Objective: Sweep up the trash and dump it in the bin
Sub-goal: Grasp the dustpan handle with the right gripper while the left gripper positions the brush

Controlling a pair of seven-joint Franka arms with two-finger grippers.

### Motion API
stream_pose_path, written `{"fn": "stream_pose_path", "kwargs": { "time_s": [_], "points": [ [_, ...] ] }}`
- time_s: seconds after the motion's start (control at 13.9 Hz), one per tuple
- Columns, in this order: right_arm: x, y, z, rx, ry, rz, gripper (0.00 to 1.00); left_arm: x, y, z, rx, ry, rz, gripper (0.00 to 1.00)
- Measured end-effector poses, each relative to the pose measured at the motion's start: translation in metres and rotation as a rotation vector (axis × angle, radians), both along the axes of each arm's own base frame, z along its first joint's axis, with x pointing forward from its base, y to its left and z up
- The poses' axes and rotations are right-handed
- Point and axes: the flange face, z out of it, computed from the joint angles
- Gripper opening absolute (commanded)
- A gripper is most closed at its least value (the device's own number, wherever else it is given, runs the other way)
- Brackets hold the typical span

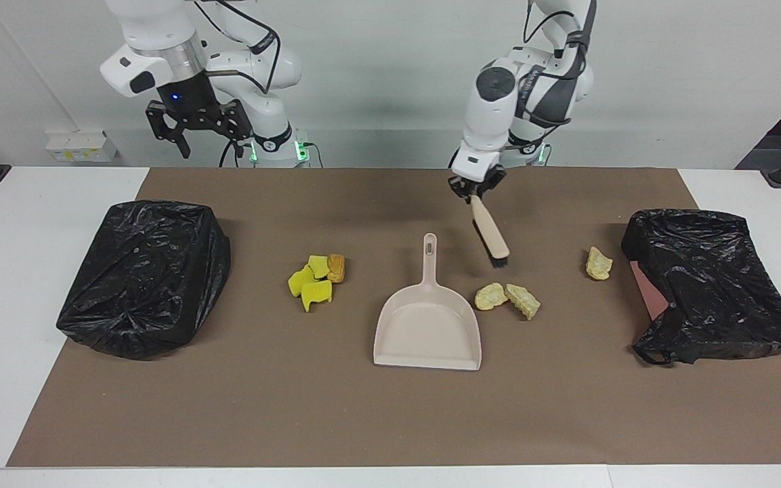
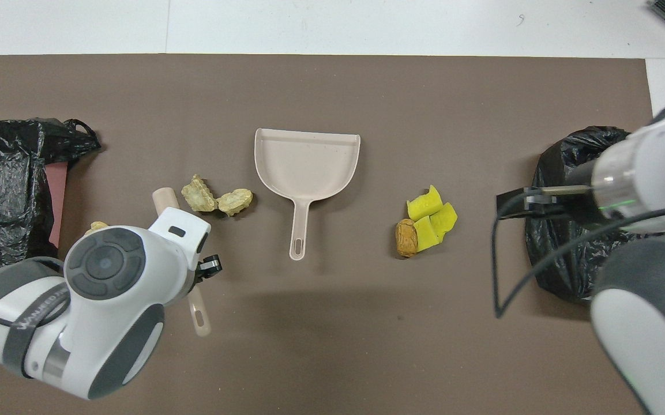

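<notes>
While the right gripper (image 1: pixel 198 135) is held wide open aloft, a hand brush (image 1: pixel 489 232) is clamped in the left gripper (image 1: pixel 475 190) above the mat (image 1: pixel 295 407).

Glossy crinkled plastic bags (image 1: pixel 146 278); smooth matt plastic dustpan (image 1: pixel 427 332), crumbly foam trash (image 1: pixel 507 298)

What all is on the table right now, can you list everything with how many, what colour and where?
dustpan: one, beige, middle of the mat, handle toward the robots
pale yellow chunks: two beside the dustpan, toward the left arm's end; a third near the open bag
yellow-green sponge pieces: a small cluster, count unclear, beside the dustpan toward the right arm's end
orange-brown lump: one, touching the sponge pieces
bins in black bags: two, one at the right arm's end, one at the left arm's end
mat: one, brown, on the white table
brush: one, beige with dark bristles, held tilted above the mat
left pincer: shut on the brush handle
right pincer: open, raised, moving
</notes>
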Motion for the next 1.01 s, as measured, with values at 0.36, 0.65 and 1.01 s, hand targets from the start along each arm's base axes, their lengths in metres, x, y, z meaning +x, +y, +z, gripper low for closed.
{"fn": "stream_pose_path", "kwargs": {
  "time_s": [0.36, 0.65, 1.01],
  "points": [
    [0.009, 0.168, -0.12, -0.006, 0.017, -0.127, 1.0, 0.027, 0.073, -0.007, 0.001, 0.029, 0.01, 0.0],
    [0.005, 0.236, -0.191, 0.043, 0.032, -0.199, 1.0, 0.037, 0.124, -0.014, -0.002, 0.049, 0.054, 0.0],
    [-0.023, 0.298, -0.243, 0.051, 0.019, -0.146, 1.0, 0.031, 0.182, -0.028, 0.033, 0.085, 0.066, 0.0]
  ]
}}
